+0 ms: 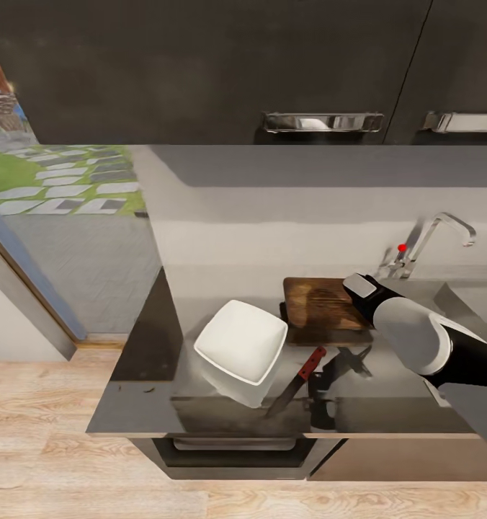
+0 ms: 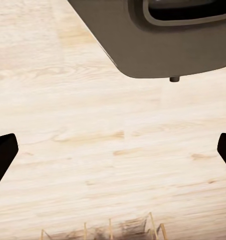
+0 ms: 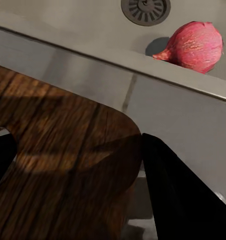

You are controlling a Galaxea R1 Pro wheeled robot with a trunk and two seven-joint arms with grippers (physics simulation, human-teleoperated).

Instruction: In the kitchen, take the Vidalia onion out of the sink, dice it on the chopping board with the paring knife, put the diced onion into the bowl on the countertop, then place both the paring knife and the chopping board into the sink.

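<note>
The pinkish-red onion (image 3: 193,45) lies in the steel sink (image 3: 67,20) near the round drain (image 3: 145,9). The dark brown chopping board (image 1: 321,303) sits on the grey countertop (image 1: 150,346), just left of the sink. My right gripper (image 3: 87,185) is open, low over the board's rounded corner (image 3: 67,150) beside the sink's rim; its arm (image 1: 416,339) reaches in from the right. The paring knife (image 1: 301,375), red handle and dark blade, lies in front of the board. The white bowl (image 1: 240,342) stands left of the knife. My left gripper (image 2: 113,155) is open over the floor.
The chrome tap (image 1: 434,241) with its red knob (image 1: 402,247) rises behind the sink. Dark wall cabinets with steel handles (image 1: 323,121) hang above. The counter ends at the left, beside a glass door. Wooden floor (image 2: 92,125) and my base (image 2: 168,40) lie below.
</note>
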